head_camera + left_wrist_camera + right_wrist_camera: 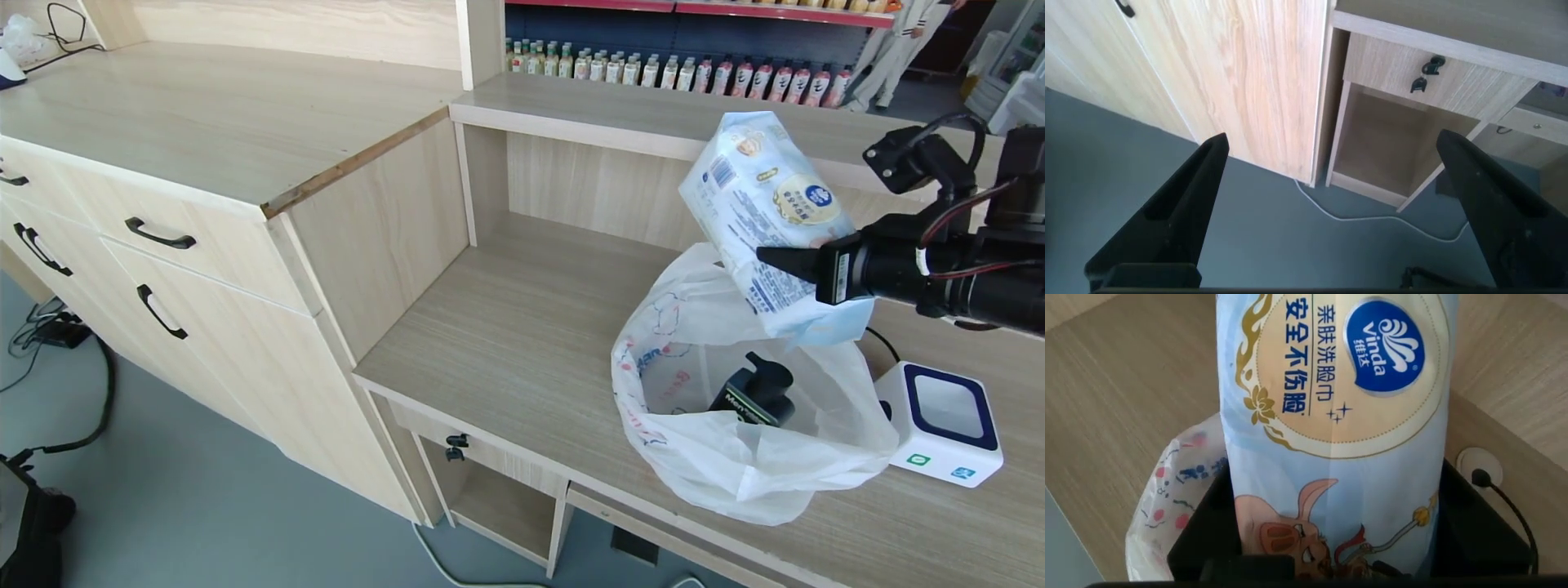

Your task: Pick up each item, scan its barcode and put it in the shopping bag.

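Right jaws clamped on tissue pack (767, 204), held tilted above shopping bag (735, 465) mouth at the counter (522, 327) front edge, probably lined up for the drop. Left jaws wide, empty, facing the floor.

I get bright, even daylight on the head view. The counter (531, 327) reads pale, with soft shadow under the shopping bag (735, 482) and in the recess beneath the shelf. The bag's plastic and the scanner (947, 457) glare almost white. Cabinet (245, 343) edges bow slightly toward the corners. On the left wrist view, the left gripper (1331, 137) shows as a black silhouette over a dim grey floor (1290, 237). The tissue pack (1331, 416) is brightly lit.
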Tool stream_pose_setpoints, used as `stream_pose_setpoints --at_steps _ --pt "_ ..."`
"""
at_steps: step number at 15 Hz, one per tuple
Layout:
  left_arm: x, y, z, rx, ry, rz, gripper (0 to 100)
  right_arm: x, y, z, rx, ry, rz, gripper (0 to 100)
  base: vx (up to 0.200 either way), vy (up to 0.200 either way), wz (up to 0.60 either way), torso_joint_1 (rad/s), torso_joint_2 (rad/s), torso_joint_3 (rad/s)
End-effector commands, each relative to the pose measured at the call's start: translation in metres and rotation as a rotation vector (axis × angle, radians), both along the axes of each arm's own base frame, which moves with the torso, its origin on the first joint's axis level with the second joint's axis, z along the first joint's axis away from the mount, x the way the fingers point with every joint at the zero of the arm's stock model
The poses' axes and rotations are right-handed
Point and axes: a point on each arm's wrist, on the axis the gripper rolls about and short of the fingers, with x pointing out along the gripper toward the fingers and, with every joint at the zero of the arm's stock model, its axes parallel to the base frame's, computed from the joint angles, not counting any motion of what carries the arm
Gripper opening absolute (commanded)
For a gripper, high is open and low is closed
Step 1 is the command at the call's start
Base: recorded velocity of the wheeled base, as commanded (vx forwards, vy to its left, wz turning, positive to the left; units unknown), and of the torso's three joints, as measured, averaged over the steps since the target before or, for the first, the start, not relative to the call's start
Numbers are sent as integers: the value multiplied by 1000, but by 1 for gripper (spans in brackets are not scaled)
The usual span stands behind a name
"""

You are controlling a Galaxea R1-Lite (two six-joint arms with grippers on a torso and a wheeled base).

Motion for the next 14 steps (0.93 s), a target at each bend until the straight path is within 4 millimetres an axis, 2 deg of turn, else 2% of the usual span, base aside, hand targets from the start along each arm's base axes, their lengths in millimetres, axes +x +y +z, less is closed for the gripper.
stream_pose_setpoints --at_steps 1,6,14 --pt "0 0 0 0 -1 0 100 27 23 -18 -31 18 60 0 0 0 0 0 0 0" --pt "0 0 0 0 -1 0 100 41 40 -32 -105 -16 116 0 0 0 0 0 0 0" --pt "0 0 0 0 -1 0 100 53 37 -44 -25 -10 134 0 0 0 0 0 0 0"
